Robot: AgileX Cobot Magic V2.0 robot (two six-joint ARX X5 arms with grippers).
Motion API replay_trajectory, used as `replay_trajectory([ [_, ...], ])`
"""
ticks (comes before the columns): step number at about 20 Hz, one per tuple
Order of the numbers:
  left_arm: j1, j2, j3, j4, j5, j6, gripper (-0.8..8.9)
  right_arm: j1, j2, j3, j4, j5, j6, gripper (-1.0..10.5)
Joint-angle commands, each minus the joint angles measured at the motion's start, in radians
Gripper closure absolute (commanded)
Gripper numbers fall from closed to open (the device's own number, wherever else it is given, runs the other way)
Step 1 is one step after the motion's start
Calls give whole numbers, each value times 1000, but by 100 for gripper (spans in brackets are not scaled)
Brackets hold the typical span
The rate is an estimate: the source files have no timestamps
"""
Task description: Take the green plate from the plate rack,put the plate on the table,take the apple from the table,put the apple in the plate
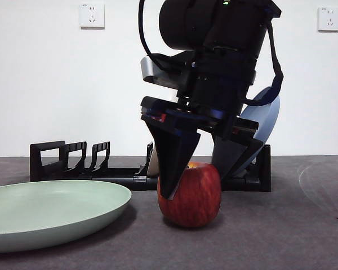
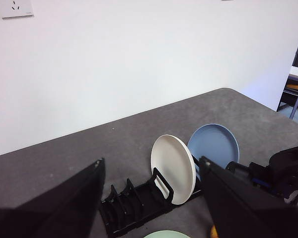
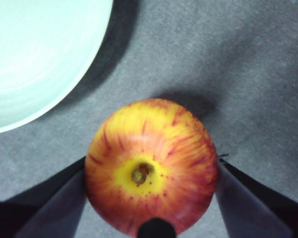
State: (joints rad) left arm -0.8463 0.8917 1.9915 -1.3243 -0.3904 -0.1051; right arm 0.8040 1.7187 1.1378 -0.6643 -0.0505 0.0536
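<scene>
The apple (image 1: 190, 194) sits on the bench (image 1: 281, 225) beside the green plate (image 1: 50, 211), my right jaws straddling it at its sides, not clearly gripping, so an off-centre squeeze could roll it away.

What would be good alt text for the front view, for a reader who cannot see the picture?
A black two-jawed pincer reaches down from above, its jaws straddling a round red apple that sits on the dark grey table. A large pale green plate lies flat beside the apple, and a low black plastic plate rack holding a blue plate stands behind, before a white wall.
</scene>
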Motion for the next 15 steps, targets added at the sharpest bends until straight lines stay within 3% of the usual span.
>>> replay_trajectory([
  [1,1,-2,0,0,-3,9,496,2,11,-8,-21,6,6,958],
  [8,1,-2,0,0,-2,9,496,2,-28,189,-198,0,-3,958],
  [13,1,-2,0,0,-2,9,496,16,-35,438,-250,-168,-9,959],
  [15,1,-2,0,0,-2,9,496,47,-34,488,-238,-178,-10,959],
])
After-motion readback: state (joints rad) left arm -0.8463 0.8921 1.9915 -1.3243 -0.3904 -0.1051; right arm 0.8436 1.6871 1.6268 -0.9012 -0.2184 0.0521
